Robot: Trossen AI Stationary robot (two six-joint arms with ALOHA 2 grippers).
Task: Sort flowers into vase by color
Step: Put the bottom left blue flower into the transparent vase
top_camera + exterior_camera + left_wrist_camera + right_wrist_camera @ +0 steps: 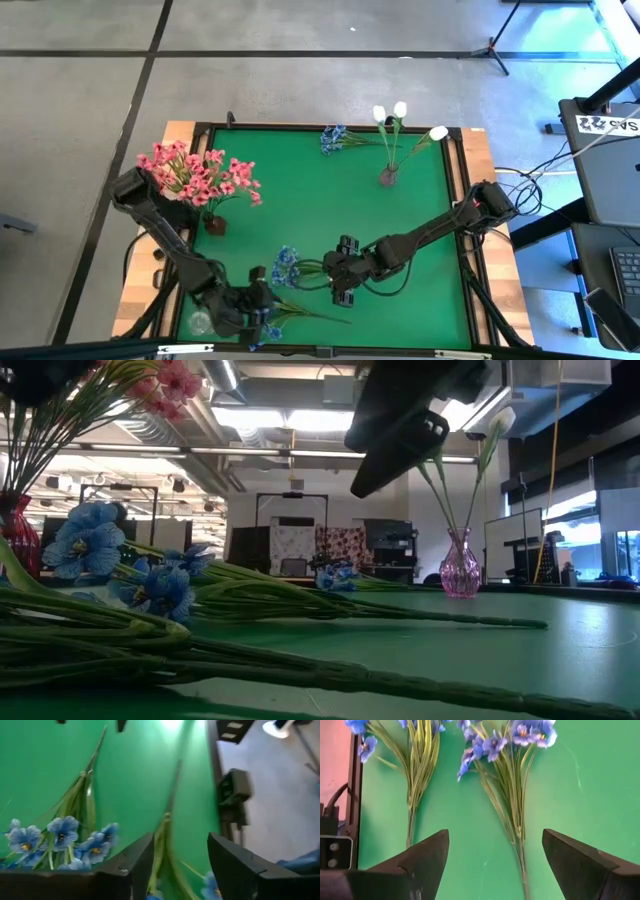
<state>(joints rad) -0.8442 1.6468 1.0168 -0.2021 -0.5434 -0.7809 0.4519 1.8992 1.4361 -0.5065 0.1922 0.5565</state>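
Two blue sprigs [510,795] lying flat on the green bench [300,220], near edge. Light and floppy, probably best pinched on the thin stem. Right gripper [492,865] wide open above, empty; left gripper [177,865] open too.

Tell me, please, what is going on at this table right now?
The robot is sorting artificial flowers into vases by colour. Pink flowers already stand in a dark red vase at the left, and white buds in a clear pink vase at the back. Blue sprigs lie on the green mat. The right gripper is open above one near the front; the left gripper, also open, is at another by the front edge. Neither holds anything.
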